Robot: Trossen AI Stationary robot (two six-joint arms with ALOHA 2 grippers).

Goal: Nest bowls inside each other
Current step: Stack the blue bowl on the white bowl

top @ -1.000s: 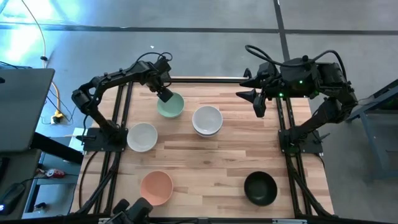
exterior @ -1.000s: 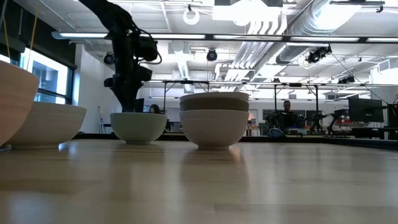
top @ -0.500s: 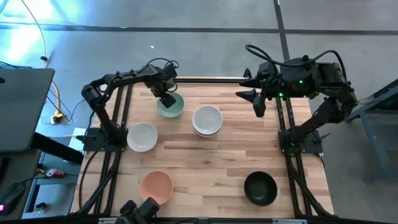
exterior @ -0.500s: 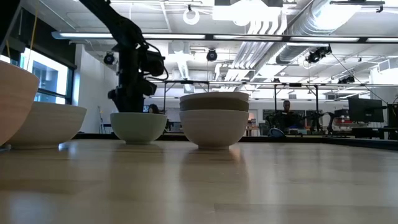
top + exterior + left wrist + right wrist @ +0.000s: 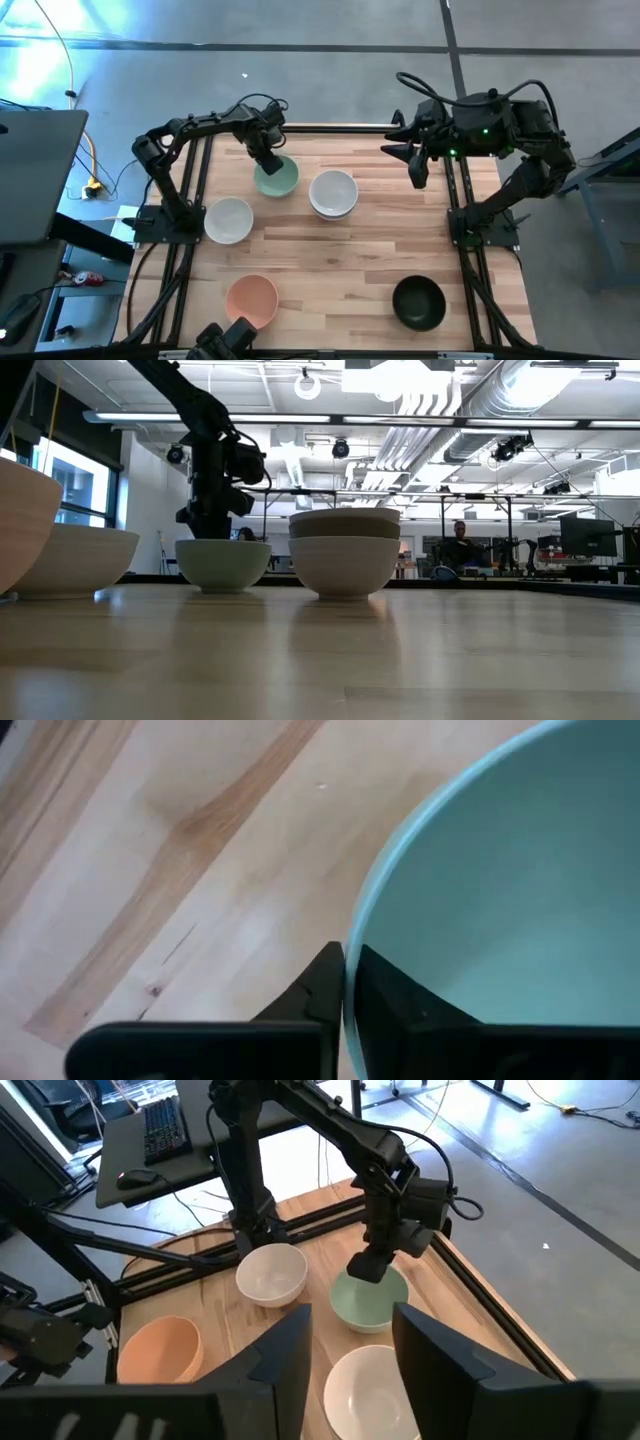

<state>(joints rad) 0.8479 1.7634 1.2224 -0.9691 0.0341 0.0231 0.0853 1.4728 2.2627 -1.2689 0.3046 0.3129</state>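
A mint green bowl (image 5: 278,179) stands at the far left of the table and also shows in the low view (image 5: 222,564). My left gripper (image 5: 265,162) is shut on the bowl's far-left rim. A stack of nested bowls (image 5: 333,193), white on top, stands just right of the green bowl. A single white bowl (image 5: 229,219), a peach bowl (image 5: 251,300) and a black bowl (image 5: 418,302) each rest on their bases. My right gripper (image 5: 415,165) hangs open and empty above the far right edge. My left gripper has the mint green bowl's rim (image 5: 350,952) pinched between one finger inside the bowl (image 5: 392,995) and one outside (image 5: 318,988). The fingers come from above, pointing down. The bowl stays upright, and its base seems to rest on the table (image 5: 222,589).
The stack (image 5: 345,552) stands close to the right of the held bowl. Bare wood lies in the table's middle (image 5: 340,260). Arm bases and frame rails run along the left (image 5: 160,222) and right (image 5: 480,225) edges. People and equipment show in the room behind.
My left arm has swung its elbow to the right, and its gripper has turned to point down and settled onto the green bowl's far-left rim. The bowl has shifted slightly toward the near right. My right arm has kept still.
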